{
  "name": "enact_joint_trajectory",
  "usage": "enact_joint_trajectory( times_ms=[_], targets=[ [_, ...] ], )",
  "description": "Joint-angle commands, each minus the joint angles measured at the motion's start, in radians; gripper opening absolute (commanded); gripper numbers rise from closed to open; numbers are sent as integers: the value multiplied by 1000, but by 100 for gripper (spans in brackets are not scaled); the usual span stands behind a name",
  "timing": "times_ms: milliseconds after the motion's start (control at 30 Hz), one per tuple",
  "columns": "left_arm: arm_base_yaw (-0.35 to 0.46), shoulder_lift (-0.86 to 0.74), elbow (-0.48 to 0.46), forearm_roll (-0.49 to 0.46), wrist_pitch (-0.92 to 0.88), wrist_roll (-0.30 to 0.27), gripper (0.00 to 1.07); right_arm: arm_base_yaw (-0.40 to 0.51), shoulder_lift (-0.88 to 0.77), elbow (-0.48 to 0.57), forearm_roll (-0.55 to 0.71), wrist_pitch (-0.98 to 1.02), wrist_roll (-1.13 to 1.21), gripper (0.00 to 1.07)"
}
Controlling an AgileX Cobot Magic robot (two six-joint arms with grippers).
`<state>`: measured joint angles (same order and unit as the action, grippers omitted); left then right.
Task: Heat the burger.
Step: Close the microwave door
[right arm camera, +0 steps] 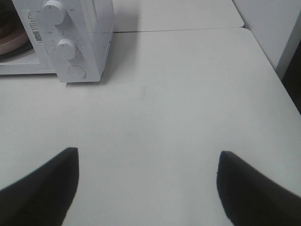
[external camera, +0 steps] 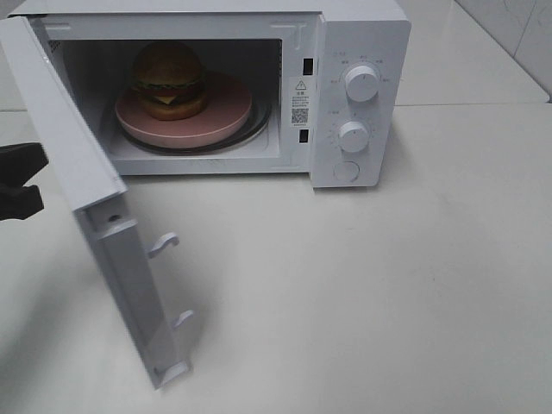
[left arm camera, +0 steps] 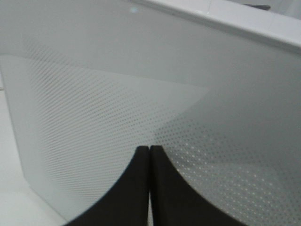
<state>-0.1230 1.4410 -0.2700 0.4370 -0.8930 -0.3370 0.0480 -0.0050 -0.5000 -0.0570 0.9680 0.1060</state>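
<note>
The burger [external camera: 169, 79] sits on a round pink plate [external camera: 228, 108] inside the white microwave [external camera: 362, 34], left of the plate's centre. The microwave door [external camera: 86, 172] stands wide open, swung out toward the front left. My left gripper [left arm camera: 149, 150] is shut with nothing in it, its tips close to the door's dotted outer face [left arm camera: 117, 108]; a black part of that arm [external camera: 13, 164] shows at the far left edge, behind the door. My right gripper [right arm camera: 146, 151] hangs open and empty over the bare table, to the right of the microwave.
Two knobs [external camera: 360, 84] [external camera: 354, 135] and a round button [external camera: 346, 171] line the microwave's right panel. The door's latch hooks [external camera: 164, 245] stick out to the right. The white table [right arm camera: 188, 94] ends at its right edge [right arm camera: 277, 70] beside a wall.
</note>
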Motion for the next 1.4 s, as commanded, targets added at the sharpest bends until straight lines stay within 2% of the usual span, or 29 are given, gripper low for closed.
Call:
enact_joint_trajectory(
  times_ms=[33, 733, 900, 1000, 1067, 1200, 1267, 1400],
  targets=[
    [-32, 17, -22, -14, -38, 6, 0, -4, -26, 4, 3, -9, -4, 76],
    [-205, 193, -248, -118, -34, 6, 0, -4, -26, 4, 3, -9, -4, 76],
    [-266, 254, -360, -166, 15, 11, 0, -4, -26, 4, 2, -9, -5, 76],
    [-275, 268, -373, -167, 15, 11, 0, -4, -26, 4, 2, -9, -5, 76],
    [-308, 319, -437, -187, 15, 11, 0, -4, -26, 4, 2, -9, -5, 76],
    [-332, 354, -485, -200, 26, 11, 0, -4, -26, 4, 2, -9, -5, 76],
    [-358, 386, -542, -224, 70, 23, 0, -4, -26, 4, 2, -9, -5, 76],
    [-378, 412, -587, -250, 92, 58, 0, -4, -26, 4, 2, -9, -5, 76]
  ],
)
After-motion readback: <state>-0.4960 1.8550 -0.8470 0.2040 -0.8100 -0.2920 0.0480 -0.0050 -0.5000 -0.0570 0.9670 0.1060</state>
